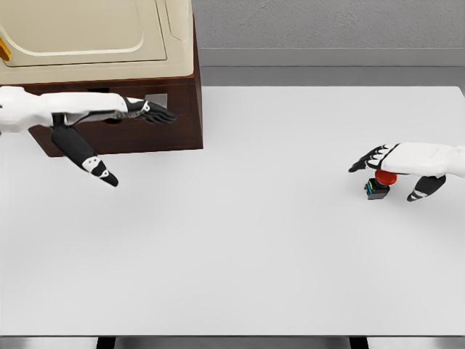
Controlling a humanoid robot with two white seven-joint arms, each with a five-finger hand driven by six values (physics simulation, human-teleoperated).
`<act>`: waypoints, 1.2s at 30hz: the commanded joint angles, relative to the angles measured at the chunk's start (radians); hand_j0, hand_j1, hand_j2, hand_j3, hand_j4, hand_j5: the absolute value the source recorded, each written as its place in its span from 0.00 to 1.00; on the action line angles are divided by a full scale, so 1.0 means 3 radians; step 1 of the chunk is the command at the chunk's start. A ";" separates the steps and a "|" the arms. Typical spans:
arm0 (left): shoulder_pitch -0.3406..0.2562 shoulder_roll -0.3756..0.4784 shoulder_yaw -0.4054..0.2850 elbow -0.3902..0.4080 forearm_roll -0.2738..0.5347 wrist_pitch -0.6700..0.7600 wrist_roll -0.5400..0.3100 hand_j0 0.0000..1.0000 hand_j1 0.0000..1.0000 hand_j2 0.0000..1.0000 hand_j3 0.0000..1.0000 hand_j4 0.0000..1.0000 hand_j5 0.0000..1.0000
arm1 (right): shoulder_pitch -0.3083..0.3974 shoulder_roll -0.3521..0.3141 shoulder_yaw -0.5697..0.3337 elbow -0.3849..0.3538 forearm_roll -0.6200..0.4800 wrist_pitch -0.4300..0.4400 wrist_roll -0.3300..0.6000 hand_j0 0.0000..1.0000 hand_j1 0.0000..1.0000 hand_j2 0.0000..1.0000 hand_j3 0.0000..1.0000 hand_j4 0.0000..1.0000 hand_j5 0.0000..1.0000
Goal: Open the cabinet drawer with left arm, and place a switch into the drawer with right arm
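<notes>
At upper left, the white left hand (109, 127) reaches flat-fingered, holding nothing, against the dark brown wooden cabinet's (178, 109) front. At right, the relaxed, empty right hand (396, 163) hovers over the small red-capped switch (379, 185) on the white table (240, 247). No legible writing.

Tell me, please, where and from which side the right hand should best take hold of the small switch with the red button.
Probably the dark square base of the switch, from above. It stands upright on the table with its red cap on top, and the right hand hovers over it, fingers spread. The flat sides suit a pinch.
</notes>
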 commanded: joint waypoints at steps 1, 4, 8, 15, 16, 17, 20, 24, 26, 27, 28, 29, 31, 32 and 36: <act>0.0000 -0.0002 0.0035 0.0006 0.0193 0.0265 -0.0001 1.00 1.00 1.00 1.00 1.00 1.00 | 0.0000 0.0063 -0.0002 0.0134 -0.0011 0.0008 -0.0001 1.00 1.00 1.00 1.00 1.00 1.00; 0.0046 -0.0002 0.0199 0.0036 0.0188 0.0439 0.0031 1.00 1.00 1.00 1.00 1.00 1.00 | -0.0005 0.0119 0.0004 0.0216 -0.0001 0.0008 -0.0001 1.00 1.00 1.00 1.00 1.00 1.00; 0.0112 -0.0007 0.0214 0.0041 0.0259 0.0439 0.0133 1.00 1.00 1.00 1.00 1.00 1.00 | -0.0026 0.0170 0.0055 0.0211 -0.0001 0.0008 -0.0001 1.00 1.00 1.00 1.00 1.00 1.00; 0.0153 -0.0104 0.0214 0.0246 0.0285 0.0495 0.0312 1.00 1.00 1.00 1.00 1.00 1.00 | -0.0041 0.0196 0.0055 0.0181 0.0004 0.0008 -0.0001 0.94 0.94 0.94 0.94 0.94 0.94; 0.0159 -0.0110 0.0214 0.0256 0.0275 0.0495 0.0317 1.00 1.00 1.00 1.00 1.00 1.00 | -0.0046 0.0191 0.0060 0.0181 0.0004 0.0008 -0.0001 0.92 0.92 0.92 0.92 0.92 0.92; 0.0159 -0.0120 0.0219 0.0282 0.0265 0.0495 0.0317 1.00 1.00 1.00 1.00 1.00 1.00 | -0.0046 0.0191 0.0055 0.0181 0.0004 0.0008 -0.0001 0.91 0.91 0.91 0.91 0.91 0.91; 0.0174 -0.0181 0.0214 0.0323 0.0249 0.0500 0.0389 1.00 1.00 1.00 1.00 1.00 1.00 | -0.0051 0.0181 0.0055 0.0191 0.0004 0.0008 -0.0001 0.83 0.83 0.83 0.83 0.83 0.83; 0.0189 -0.0191 0.0219 0.0328 0.0106 0.0521 0.0425 1.00 1.00 1.00 1.00 1.00 1.00 | -0.0051 0.0170 0.0055 0.0191 0.0004 0.0008 -0.0001 0.78 0.78 0.78 0.78 0.78 0.78; 0.0194 -0.0191 0.0214 0.0338 0.0081 0.0526 0.0425 1.00 1.00 1.00 1.00 1.00 1.00 | -0.0056 0.0170 0.0055 0.0191 0.0009 0.0008 -0.0001 0.75 0.75 0.75 0.75 0.75 0.75; 0.0194 -0.0191 0.0214 0.0374 0.0086 0.0546 0.0425 1.00 1.00 1.00 1.00 1.00 1.00 | -0.0056 0.0170 0.0055 0.0191 0.0004 0.0008 -0.0001 0.74 0.74 0.74 0.74 0.74 0.74; 0.0204 -0.0191 0.0214 0.0374 0.0086 0.0546 0.0425 1.00 1.00 1.00 1.00 1.00 1.00 | -0.0056 0.0165 0.0055 0.0191 0.0004 0.0008 -0.0001 0.72 0.72 0.72 0.72 0.72 0.72; 0.0235 -0.0191 0.0214 0.0384 0.0086 0.0546 0.0425 1.00 1.00 1.00 1.00 1.00 1.00 | -0.0056 0.0165 0.0055 0.0191 0.0004 0.0008 -0.0001 0.70 0.70 0.70 0.70 0.70 0.70; 0.0240 -0.0253 0.0219 0.0445 0.0086 0.0546 0.0425 1.00 1.00 1.00 1.00 1.00 1.00 | -0.0056 0.0160 0.0055 0.0196 0.0004 0.0008 -0.0001 0.67 0.67 0.67 0.67 0.67 0.67; 0.0240 -0.0258 0.0219 0.0461 0.0086 0.0546 0.0425 1.00 1.00 1.00 1.00 1.00 1.00 | -0.0056 0.0160 0.0055 0.0196 0.0004 0.0008 -0.0001 0.66 0.66 0.66 0.66 0.66 0.66; 0.0455 -0.0263 0.0495 0.0466 -0.0027 0.0562 0.0425 1.00 1.00 1.00 1.00 1.00 1.00 | -0.0056 0.0160 0.0055 0.0201 0.0004 0.0008 -0.0001 0.62 0.62 0.62 0.62 0.62 0.62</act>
